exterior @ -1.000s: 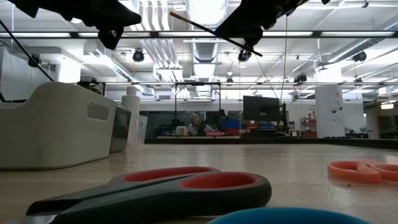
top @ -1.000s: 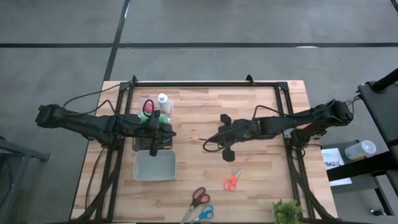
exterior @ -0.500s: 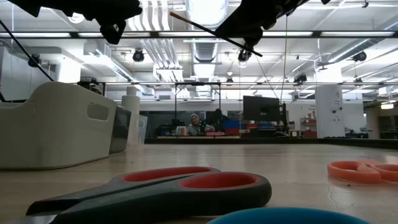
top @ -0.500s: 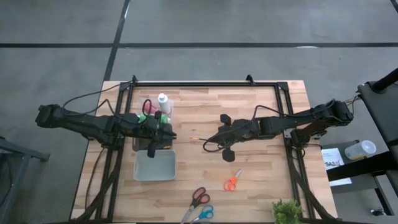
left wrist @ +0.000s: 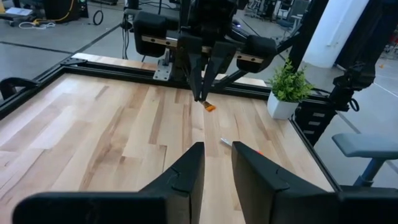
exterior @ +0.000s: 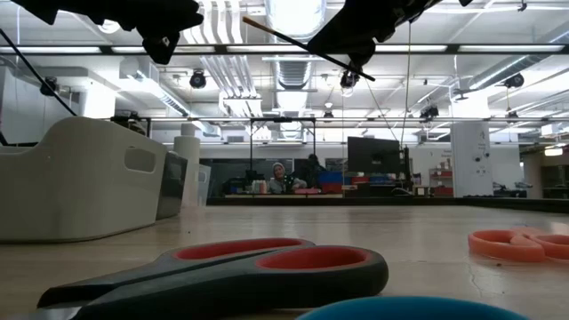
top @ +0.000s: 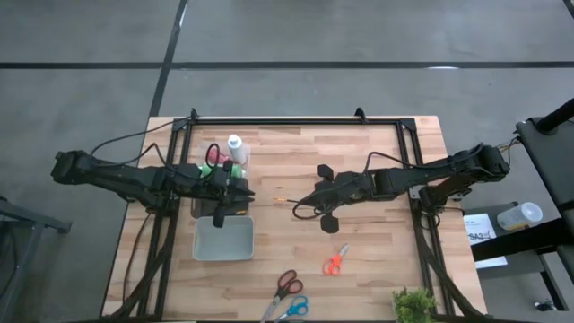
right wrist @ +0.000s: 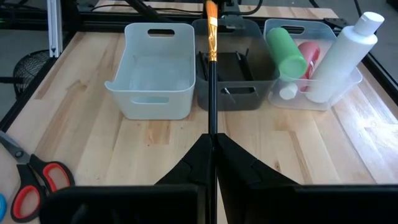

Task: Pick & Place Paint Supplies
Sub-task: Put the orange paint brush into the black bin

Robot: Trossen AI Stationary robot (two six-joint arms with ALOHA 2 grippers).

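left gripper (left wrist: 214, 163) fingers parted (previously shut), empty

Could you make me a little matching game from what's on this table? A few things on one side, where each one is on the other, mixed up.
Things:
1. paintbrush
2. green bottle
3. orange scissors
4. white bin

Places:
A. lying flat on the bare wood
B. lying in the clear bin
C. pinched in the right gripper
D. beside the grey bin, nothing in it

Pairs: 1-C, 2-B, 3-A, 4-D
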